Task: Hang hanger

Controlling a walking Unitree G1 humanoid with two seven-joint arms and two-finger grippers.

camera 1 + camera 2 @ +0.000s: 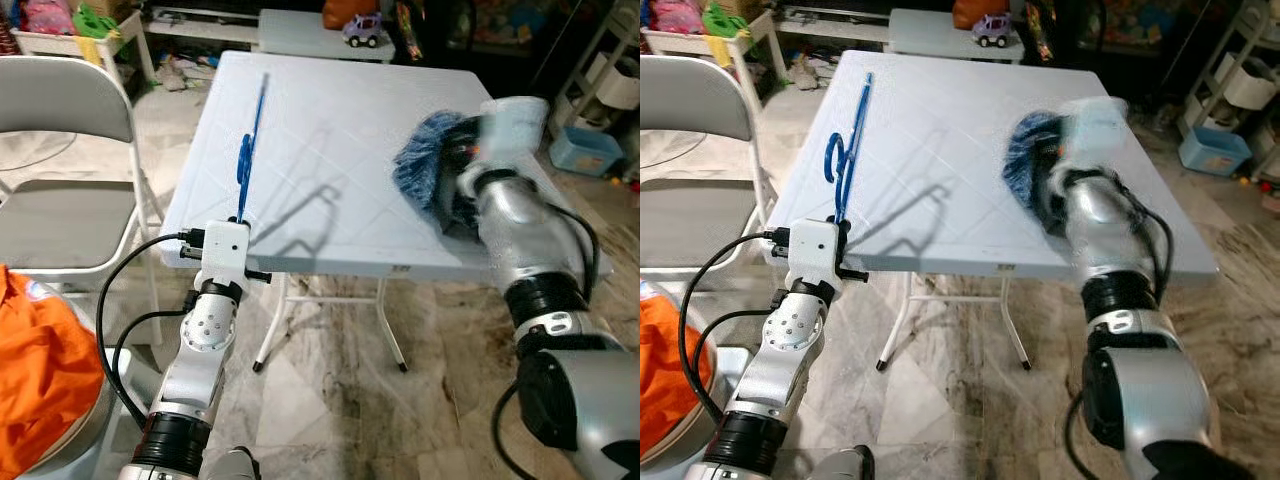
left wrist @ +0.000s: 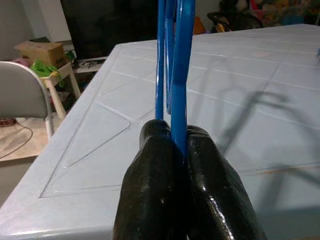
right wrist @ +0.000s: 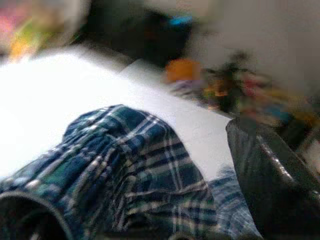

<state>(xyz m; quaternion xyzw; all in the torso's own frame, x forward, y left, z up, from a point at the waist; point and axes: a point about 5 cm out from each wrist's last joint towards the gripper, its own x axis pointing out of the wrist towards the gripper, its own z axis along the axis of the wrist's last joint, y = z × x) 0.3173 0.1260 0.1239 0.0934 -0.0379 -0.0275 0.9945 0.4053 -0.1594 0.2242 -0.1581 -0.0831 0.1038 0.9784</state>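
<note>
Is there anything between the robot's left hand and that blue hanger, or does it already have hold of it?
Nothing stands between them. The left hand is already shut on the blue hanger, which stands up edge-on over the white table. The right hand is at a blue plaid cloth on the table's other side, apart from the hanger.
</note>
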